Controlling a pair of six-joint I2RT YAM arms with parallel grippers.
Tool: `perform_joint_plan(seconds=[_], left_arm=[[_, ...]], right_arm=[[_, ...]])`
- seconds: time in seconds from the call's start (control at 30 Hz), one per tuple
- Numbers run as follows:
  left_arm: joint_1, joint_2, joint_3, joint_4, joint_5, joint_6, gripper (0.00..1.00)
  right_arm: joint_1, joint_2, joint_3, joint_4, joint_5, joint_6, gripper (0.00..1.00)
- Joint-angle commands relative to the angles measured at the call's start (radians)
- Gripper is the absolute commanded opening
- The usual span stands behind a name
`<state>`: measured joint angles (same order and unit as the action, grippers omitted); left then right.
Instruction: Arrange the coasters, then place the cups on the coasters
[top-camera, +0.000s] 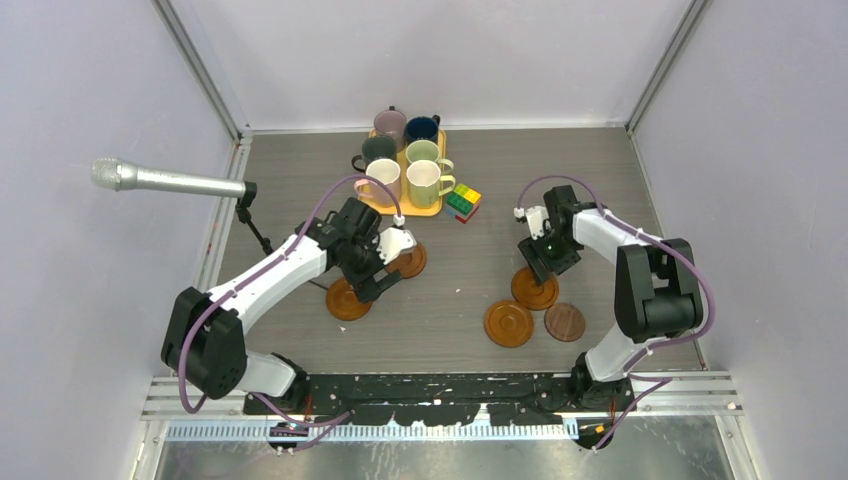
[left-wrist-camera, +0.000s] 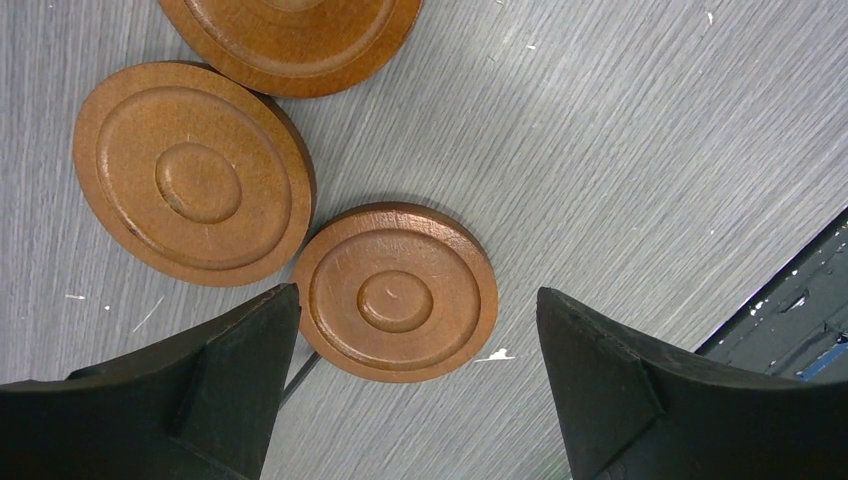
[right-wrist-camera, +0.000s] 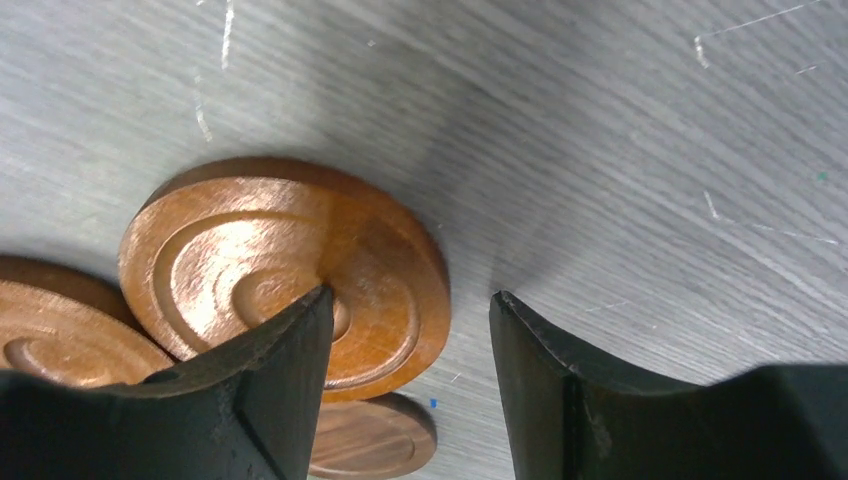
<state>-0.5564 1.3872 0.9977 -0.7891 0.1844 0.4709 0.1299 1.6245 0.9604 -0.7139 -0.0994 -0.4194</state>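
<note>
Several mugs (top-camera: 405, 155) stand on a yellow-orange tray (top-camera: 425, 209) at the back. Three brown coasters lie under my left arm: one (left-wrist-camera: 395, 293) between and below the fingertips, one (left-wrist-camera: 190, 172) to its upper left, one (left-wrist-camera: 290, 40) at the top edge. My left gripper (left-wrist-camera: 415, 300) hovers over them, open and holding nothing. On the right lie three more coasters (top-camera: 535, 290) (top-camera: 509, 323), one of them darker (top-camera: 565, 322). My right gripper (right-wrist-camera: 410, 296) is low over a coaster (right-wrist-camera: 250, 260), open; one finger covers its middle, the other stands past its rim.
A multicoloured cube (top-camera: 462, 201) sits just right of the tray. A silver microphone (top-camera: 165, 180) on a small stand reaches in from the left wall. Walls close the table on three sides. A black rail (left-wrist-camera: 800, 300) runs along the near edge.
</note>
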Motion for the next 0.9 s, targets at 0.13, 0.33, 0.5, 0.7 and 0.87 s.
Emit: perform_joint_plan(seconds=[0.13, 0.33, 0.5, 0.7, 0.87], left_arm=[[-0.006, -0.002, 0.002, 0.059, 0.011, -0.021, 0.90], [-0.006, -0.001, -0.001, 0.076, 0.000, -0.029, 0.90], [-0.006, 0.008, -0.006, 0.088, 0.006, -0.043, 0.90], [-0.006, 0.014, -0.016, 0.100, 0.000, -0.053, 0.90], [-0.007, 0.017, -0.015, 0.099, -0.012, -0.060, 0.91]], right_arm=[[-0.111, 0.052, 0.055, 0.030, 0.083, -0.011, 0.59], [-0.286, 0.052, 0.050, 0.028, 0.135, -0.116, 0.56], [-0.448, 0.088, 0.077, 0.007, 0.133, -0.207, 0.54], [-0.562, 0.088, 0.096, -0.017, 0.139, -0.292, 0.53], [-0.624, 0.090, 0.124, -0.026, 0.158, -0.337, 0.53]])
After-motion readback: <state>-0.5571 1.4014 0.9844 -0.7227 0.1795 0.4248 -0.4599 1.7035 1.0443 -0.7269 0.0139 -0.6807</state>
